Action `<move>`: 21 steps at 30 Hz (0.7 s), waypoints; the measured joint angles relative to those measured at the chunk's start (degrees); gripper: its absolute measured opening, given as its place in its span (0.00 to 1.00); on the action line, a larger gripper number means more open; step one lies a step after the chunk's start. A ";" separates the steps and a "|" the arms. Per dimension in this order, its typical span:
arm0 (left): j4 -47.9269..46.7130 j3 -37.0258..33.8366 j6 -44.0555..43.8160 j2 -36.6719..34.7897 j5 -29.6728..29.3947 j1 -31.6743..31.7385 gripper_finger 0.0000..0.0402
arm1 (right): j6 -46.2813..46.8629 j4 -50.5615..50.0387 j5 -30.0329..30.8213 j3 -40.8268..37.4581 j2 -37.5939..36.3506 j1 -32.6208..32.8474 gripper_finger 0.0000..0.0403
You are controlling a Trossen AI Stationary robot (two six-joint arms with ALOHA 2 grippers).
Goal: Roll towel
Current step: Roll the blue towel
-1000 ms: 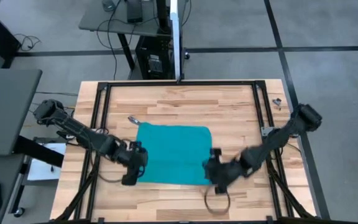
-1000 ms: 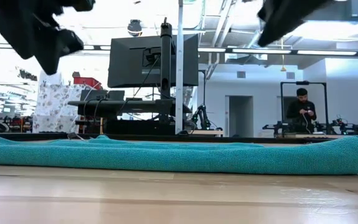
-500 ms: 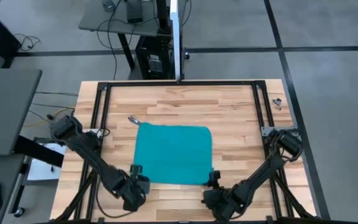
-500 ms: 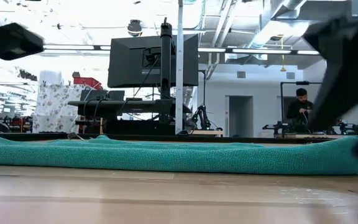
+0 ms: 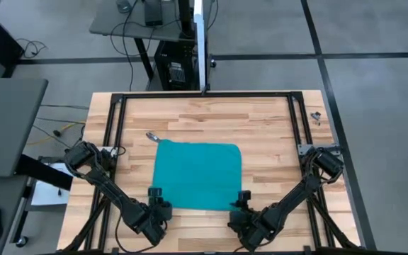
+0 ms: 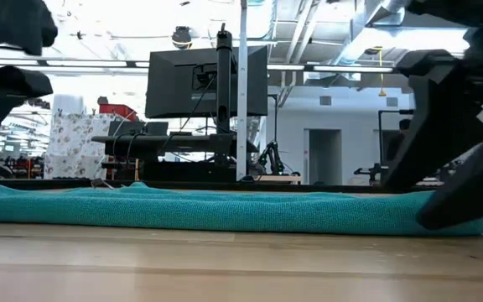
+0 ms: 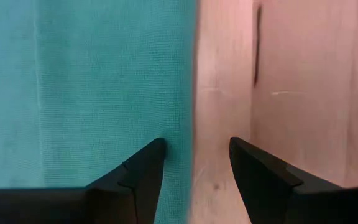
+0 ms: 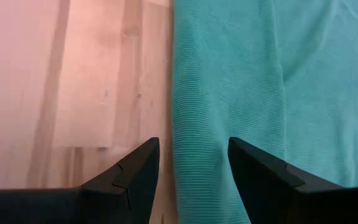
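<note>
Light wooden plank table (image 5: 275, 127): flat teal fabric towel (image 5: 197, 176) centred. Left gripper (image 5: 156, 200) and right gripper (image 5: 242, 201), jaws apart, straddle its near corners.

You're in a robotics lab: wooden bench (image 5: 261, 127) in a black frame, grey tiled floor (image 5: 374, 106), monitor (image 6: 207, 81) on a stand behind it, cabled desk (image 5: 129, 18), other rigs and open ceiling beyond.
</note>
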 joint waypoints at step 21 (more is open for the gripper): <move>-2.86 -0.66 -3.93 1.81 -7.14 0.88 0.41 | 0.07 -1.54 -1.37 0.11 2.46 -2.12 0.46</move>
